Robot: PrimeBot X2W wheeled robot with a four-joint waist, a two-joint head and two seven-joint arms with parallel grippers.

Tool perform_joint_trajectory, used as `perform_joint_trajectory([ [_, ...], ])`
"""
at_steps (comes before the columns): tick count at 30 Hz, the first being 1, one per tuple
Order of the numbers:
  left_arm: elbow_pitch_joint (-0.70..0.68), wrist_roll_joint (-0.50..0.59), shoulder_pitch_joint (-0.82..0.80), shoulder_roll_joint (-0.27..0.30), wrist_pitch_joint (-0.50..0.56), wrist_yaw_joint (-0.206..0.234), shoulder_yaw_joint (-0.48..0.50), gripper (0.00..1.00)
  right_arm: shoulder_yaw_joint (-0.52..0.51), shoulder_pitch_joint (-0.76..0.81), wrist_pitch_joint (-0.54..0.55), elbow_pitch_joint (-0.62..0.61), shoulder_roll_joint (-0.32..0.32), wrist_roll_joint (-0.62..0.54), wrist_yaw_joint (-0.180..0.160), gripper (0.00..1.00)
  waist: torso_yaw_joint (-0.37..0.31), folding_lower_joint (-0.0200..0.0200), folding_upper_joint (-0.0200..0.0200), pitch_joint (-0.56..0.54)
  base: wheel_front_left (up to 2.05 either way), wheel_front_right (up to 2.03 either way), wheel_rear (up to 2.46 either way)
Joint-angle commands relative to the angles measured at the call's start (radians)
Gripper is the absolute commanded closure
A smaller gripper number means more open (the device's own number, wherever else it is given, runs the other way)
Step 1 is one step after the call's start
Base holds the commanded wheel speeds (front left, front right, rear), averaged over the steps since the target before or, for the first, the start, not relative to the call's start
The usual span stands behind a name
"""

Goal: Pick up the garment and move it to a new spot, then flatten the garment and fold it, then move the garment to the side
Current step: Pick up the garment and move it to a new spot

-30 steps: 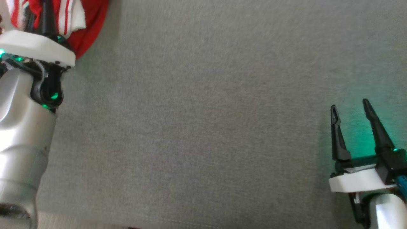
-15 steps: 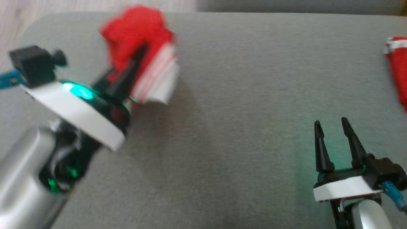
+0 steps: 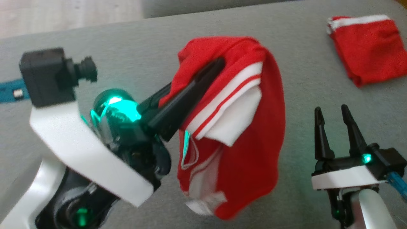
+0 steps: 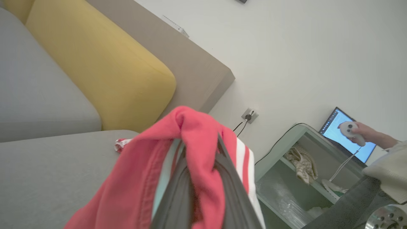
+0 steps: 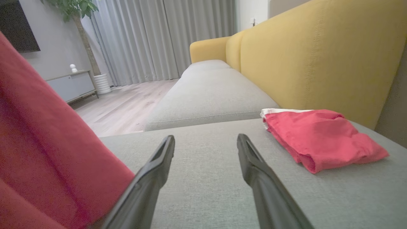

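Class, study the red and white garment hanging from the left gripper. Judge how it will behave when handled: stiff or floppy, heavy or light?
Probably floppy: the garment drapes in loose folds from the left gripper, fingers shut on it. Likely light, since one narrow pinch carries it all. Pushed on the grey cushion, it may bunch rather than slide.

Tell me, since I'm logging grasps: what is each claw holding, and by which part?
The left claw pinches the red garment by a bunched fold, rest hanging; right claw is open and empty.
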Motion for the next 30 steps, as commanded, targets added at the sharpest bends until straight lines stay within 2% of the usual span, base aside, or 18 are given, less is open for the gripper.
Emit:
perform_joint_trajectory([
  [1,-0.024,-0.007,-0.063,0.005,-0.001,0.016,0.049,1.0,0.024,-0.034,-0.013,-0.035,-0.003,0.008,-0.001,0.0,-0.044,0.0,-0.0001,0.021,0.0,0.0,0.0],
  [4,0.043,0.006,-0.091,-0.006,-0.002,0.059,0.059,1.0,0.022,-0.039,-0.013,-0.035,-0.003,0.021,-0.001,0.0,-0.079,0.0,-0.0001,0.038,0.0,0.0,0.0],
  [9,0.299,0.084,-0.102,0.042,-0.045,0.1,0.106,1.0,0.039,-0.052,-0.013,-0.035,-0.003,0.043,-0.001,0.0,-0.132,0.0,-0.0001,0.074,0.0,0.0,0.0],
  [14,0.596,0.149,-0.104,0.083,-0.101,0.089,0.13,1.0,0.05,-0.067,-0.013,-0.037,-0.003,0.049,-0.001,0.0,-0.165,0.0,-0.0001,0.114,0.0,0.0,0.0],
  [15,0.716,0.172,-0.115,0.09,-0.129,0.076,0.138,1.0,0.052,-0.074,-0.013,-0.039,-0.003,0.047,-0.001,0.0,-0.174,0.0,-0.0001,0.127,0.0,0.0,0.0],
  [22,1.081,0.243,-0.172,0.072,-0.264,0.044,0.156,0.99,0.065,-0.087,-0.013,-0.034,-0.003,0.028,-0.001,0.0,-0.189,0.0,-0.0001,0.145,0.0,0.0,0.0],
  [23,1.118,0.251,-0.175,0.064,-0.289,0.039,0.159,0.84,0.065,-0.084,-0.013,-0.033,-0.003,0.026,-0.001,0.0,-0.189,0.0,-0.0001,0.142,0.0,0.0,0.0],
  [24,1.151,0.253,-0.174,0.056,-0.308,0.032,0.16,0.49,0.065,-0.082,-0.014,-0.032,-0.003,0.023,-0.001,0.0,-0.187,0.0,-0.0001,0.137,0.0,0.0,0.0],
  [25,1.178,0.255,-0.17,0.048,-0.321,0.02,0.156,0.0,0.064,-0.078,-0.014,-0.029,-0.003,0.021,-0.001,0.0,-0.184,0.0,-0.0001,0.13,0.0,0.0,0.0],
  [30,1.242,0.348,-0.132,0.057,-0.44,-0.042,0.101,0.0,0.056,-0.056,-0.014,-0.018,-0.003,0.001,-0.001,0.0,-0.166,0.0,-0.0001,0.073,0.0,0.0,0.0],
])
